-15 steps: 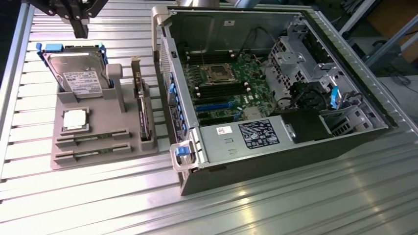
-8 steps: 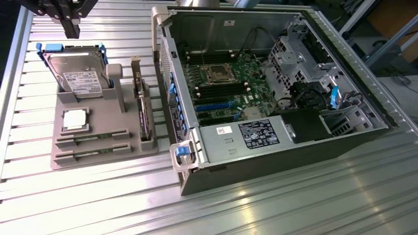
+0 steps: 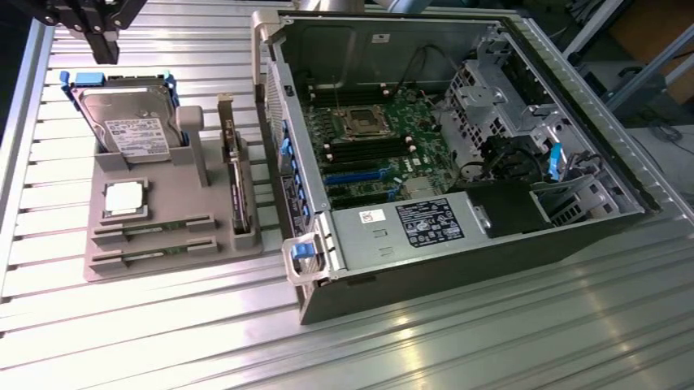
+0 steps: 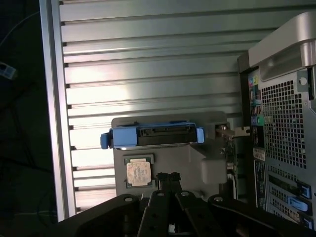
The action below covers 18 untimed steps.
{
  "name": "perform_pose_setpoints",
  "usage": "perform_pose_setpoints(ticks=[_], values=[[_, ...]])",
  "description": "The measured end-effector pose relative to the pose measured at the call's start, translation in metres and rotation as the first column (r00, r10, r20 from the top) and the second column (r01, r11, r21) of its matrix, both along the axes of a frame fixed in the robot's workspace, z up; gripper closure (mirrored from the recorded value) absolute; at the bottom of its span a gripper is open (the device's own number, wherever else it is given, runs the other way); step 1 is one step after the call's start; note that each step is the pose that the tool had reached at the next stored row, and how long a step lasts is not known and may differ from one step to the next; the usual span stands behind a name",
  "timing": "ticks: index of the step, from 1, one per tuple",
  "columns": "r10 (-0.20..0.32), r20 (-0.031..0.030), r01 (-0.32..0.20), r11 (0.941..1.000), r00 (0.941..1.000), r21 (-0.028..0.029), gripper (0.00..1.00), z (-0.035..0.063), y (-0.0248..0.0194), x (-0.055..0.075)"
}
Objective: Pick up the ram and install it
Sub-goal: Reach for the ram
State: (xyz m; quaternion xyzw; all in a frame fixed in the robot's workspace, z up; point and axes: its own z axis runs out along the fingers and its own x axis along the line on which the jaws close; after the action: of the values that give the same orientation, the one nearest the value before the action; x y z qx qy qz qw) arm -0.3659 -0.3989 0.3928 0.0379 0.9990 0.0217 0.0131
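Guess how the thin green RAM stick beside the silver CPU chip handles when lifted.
Thin green RAM stick: probably stiff and light, a narrow board. Sunk in its grey tray slot, so likely little edge to grip; may bind if tilted.

At the exterior view's left we see a hard drive (image 3: 130,130), CPU chip (image 3: 123,197) and expansion card (image 3: 231,162) in a gray holder (image 3: 179,199).

The ram (image 3: 152,227) is a thin green stick, seated in a slot of the gray holder (image 3: 187,201); a second stick (image 3: 149,254) lies parallel just beside.
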Motion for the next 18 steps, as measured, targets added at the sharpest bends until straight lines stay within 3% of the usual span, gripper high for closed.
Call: perform_pose_setpoints(ticks=[7, 18], values=[[0.000, 0.0000, 0.000, 1.0000, 1.0000, 0.0000, 0.89, 0.0000, -0.0002, -0.0050], [0.000, 0.0000, 0.000, 1.0000, 1.0000, -0.0009, 0.89, -0.0002, -0.0074, -0.0049]])
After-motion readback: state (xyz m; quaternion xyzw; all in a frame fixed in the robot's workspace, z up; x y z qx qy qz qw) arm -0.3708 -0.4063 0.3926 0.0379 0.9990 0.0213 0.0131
